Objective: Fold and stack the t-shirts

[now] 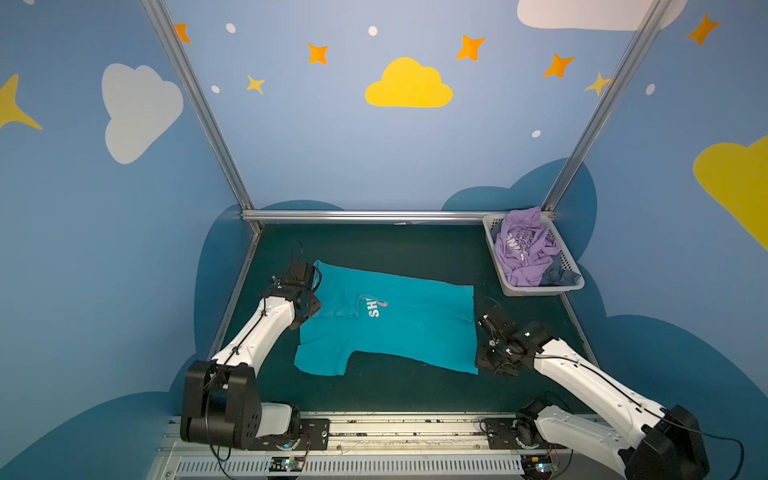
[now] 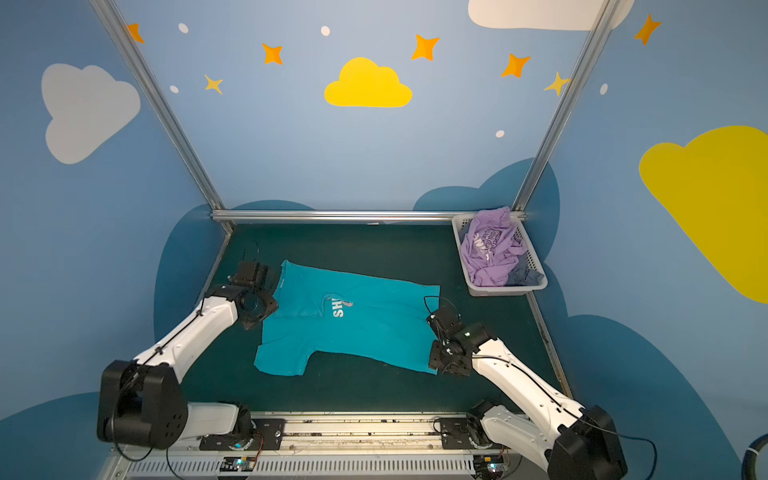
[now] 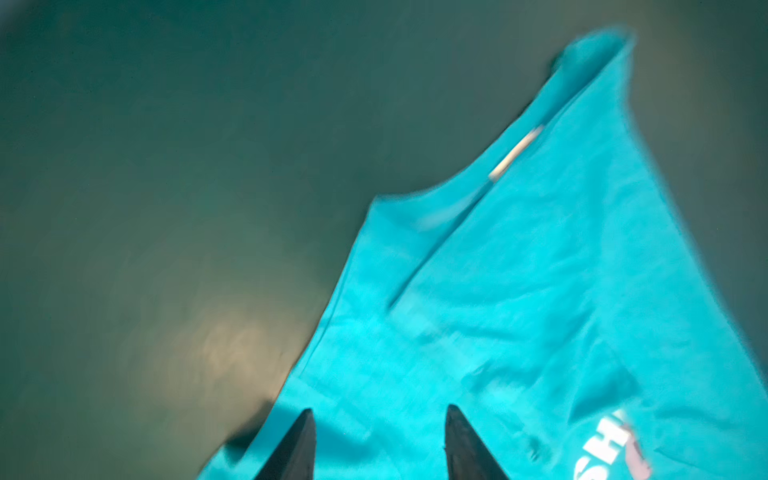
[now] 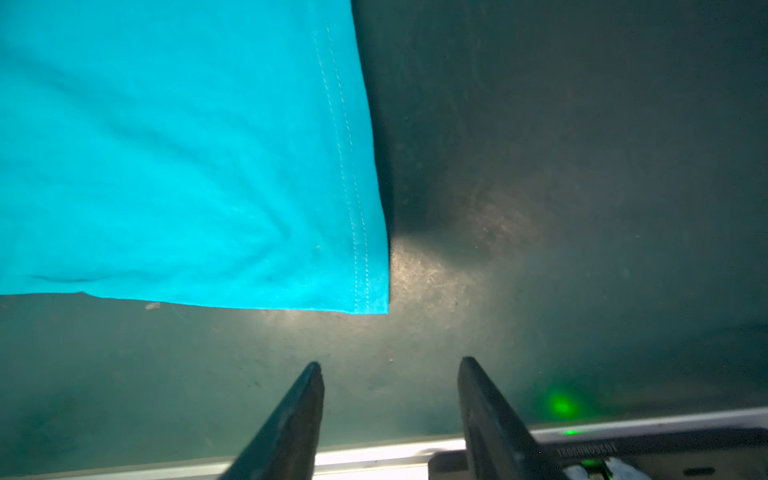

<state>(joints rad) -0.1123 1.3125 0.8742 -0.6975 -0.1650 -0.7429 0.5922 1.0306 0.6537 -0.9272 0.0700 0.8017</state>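
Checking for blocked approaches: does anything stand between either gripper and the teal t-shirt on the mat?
Nothing visible does. The left gripper hangs open directly over the teal t-shirt; the right gripper, open, faces its hem corner across bare mat. The basket sits apart in the far corner.

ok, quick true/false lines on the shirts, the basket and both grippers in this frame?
1. The teal cloth t-shirt lies spread on the dark green table mat. True.
2. The crumpled lavender t-shirt is stacked on the teal one. False: it sits in the white perforated plastic basket.
3. The right gripper clamps the teal hem. False: its jaws stand apart over bare mat beside the hem corner.
4. The left gripper is open above the teal shirt. True.
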